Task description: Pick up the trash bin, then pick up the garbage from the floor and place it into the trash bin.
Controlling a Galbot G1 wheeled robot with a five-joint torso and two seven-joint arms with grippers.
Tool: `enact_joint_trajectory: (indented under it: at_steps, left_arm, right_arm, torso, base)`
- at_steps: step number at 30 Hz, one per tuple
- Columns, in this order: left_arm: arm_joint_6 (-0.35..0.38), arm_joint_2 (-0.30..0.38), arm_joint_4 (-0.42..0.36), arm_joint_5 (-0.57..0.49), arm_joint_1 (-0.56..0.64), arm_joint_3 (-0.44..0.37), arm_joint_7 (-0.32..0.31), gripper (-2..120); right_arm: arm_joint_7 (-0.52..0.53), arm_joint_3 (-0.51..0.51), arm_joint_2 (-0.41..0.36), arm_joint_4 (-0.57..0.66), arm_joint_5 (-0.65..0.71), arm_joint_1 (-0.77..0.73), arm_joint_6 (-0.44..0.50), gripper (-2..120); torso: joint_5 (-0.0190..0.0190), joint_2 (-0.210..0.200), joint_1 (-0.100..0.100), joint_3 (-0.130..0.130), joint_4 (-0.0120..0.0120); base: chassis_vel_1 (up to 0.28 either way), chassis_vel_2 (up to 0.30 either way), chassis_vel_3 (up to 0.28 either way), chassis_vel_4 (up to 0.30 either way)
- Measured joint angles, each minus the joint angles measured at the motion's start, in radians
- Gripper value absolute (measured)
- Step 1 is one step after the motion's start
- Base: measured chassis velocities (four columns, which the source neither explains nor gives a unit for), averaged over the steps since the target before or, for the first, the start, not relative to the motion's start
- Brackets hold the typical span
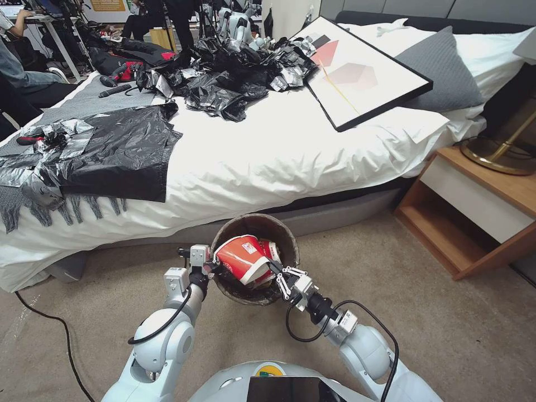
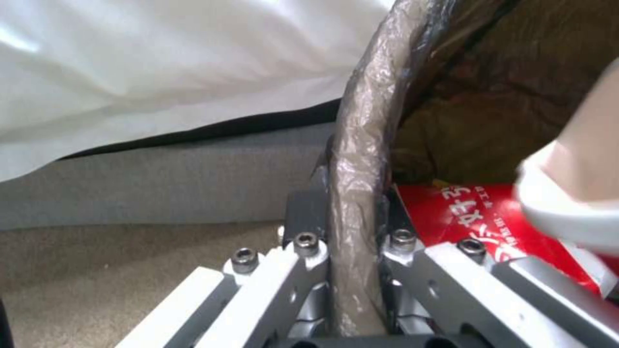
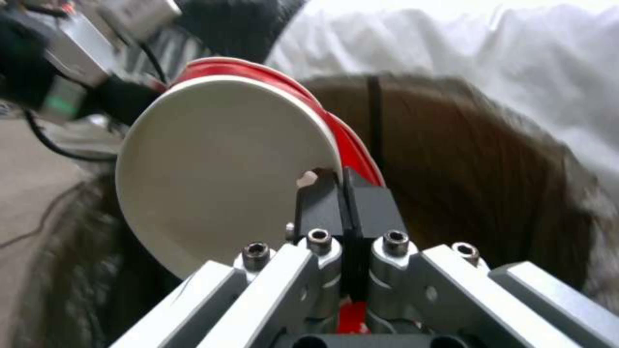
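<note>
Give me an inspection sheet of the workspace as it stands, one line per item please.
Surface: beige carpet beside the bed.
Job's things: trash bin standing on the carpet; red paper cup at its mouth, more red litter inside.
Clutter: black plastic bags and a framed picture on the bed.
Grippers: left gripper shut on the bin's bagged rim; right gripper shut on the cup's rim.
Cables: black cable on the carpet.
Surroundings: wooden nightstand.
</note>
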Motion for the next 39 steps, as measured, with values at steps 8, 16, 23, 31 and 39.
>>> enact_joint_trajectory:
  at_steps: [8, 16, 23, 31, 39]
  left_arm:
    - [0.001, 0.001, -0.006, -0.003, 0.001, -0.002, 0.0, 3]
    - [0.001, -0.001, -0.008, -0.005, 0.004, -0.004, 0.0, 3]
    - [0.001, -0.003, -0.009, -0.003, 0.008, -0.002, 0.001, 3]
    - [0.001, -0.002, -0.006, -0.003, 0.005, -0.005, 0.002, 3]
    - [0.001, -0.001, -0.004, -0.004, 0.002, -0.004, 0.002, 3]
  right_arm:
    - [0.017, 0.0, 0.012, -0.069, -0.006, 0.023, 0.008, 18]
    - [0.043, 0.008, 0.034, -0.102, -0.018, 0.069, -0.003, 50]
    - [0.044, 0.026, 0.038, -0.096, -0.009, 0.085, -0.007, 73]
    - [0.032, 0.055, 0.034, -0.05, -0.001, 0.069, -0.006, 99]
    - [-0.009, 0.085, 0.015, 0.023, 0.007, 0.031, -0.007, 100]
  torso:
    - [0.0, 0.0, 0.0, 0.0, 0.0002]
    - [0.0, 0.0, 0.0, 0.0, 0.0002]
    - [0.0, 0.0, 0.0, 0.0, 0.0002]
    - [0.0, 0.0, 0.0, 0.0, 0.0002]
    - [0.0, 0.0, 0.0, 0.0, 0.0001]
  base:
    - [0.0, 0.0, 0.0, 0.0]
    - [0.0, 0.0, 0.0, 0.0]
    - [0.0, 0.0, 0.0, 0.0]
    - [0.0, 0.0, 0.0, 0.0]
    - [0.0, 0.0, 0.0, 0.0]
